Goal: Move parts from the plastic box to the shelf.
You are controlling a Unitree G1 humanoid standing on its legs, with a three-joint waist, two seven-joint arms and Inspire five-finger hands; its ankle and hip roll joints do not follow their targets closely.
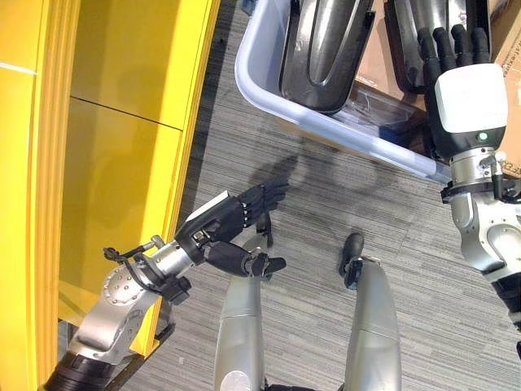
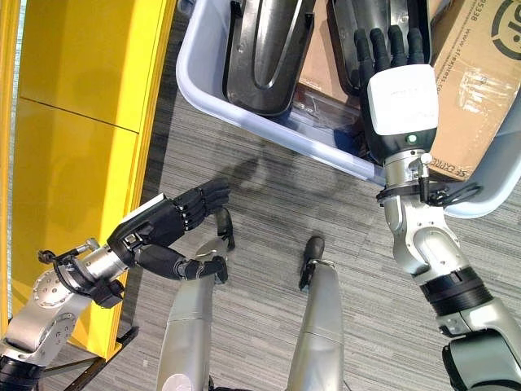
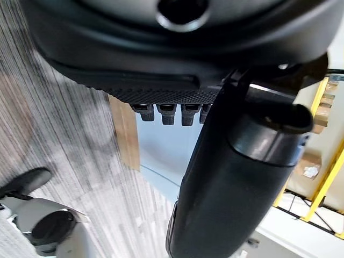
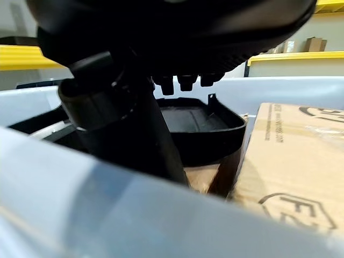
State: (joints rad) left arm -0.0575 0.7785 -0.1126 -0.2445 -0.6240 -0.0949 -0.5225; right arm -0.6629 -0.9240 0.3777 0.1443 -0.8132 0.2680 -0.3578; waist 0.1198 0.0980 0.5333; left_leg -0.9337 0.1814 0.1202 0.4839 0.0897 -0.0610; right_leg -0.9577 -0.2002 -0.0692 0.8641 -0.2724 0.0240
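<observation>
Straight fingers of the right hand point(image 2: 396, 90) are reached over one of two black parts point(image 2: 269, 49) lying in the plastic box point(image 2: 244, 114) beside one cardboard box point(image 2: 476, 90); nothing is gripped; the left hand point(image 2: 175, 224), loosely open and empty, is held beside the yellow shelf point(image 2: 81, 122).

One pale blue translucent plastic box point(image 2: 244, 114) sits on a brown cardboard carton at 12 o'clock. Inside it lie two glossy black moulded plastic parts: one long scoop-shaped shell point(image 2: 267, 53) toward 12 o'clock, and a second black tray-like part point(image 2: 346, 41) just beside it at 12 o'clock. One brown cardboard carton point(image 2: 472, 90) rests in the box at 2 o'clock. One bright yellow metal shelf unit point(image 2: 77, 147) stands at 9 o'clock.
</observation>
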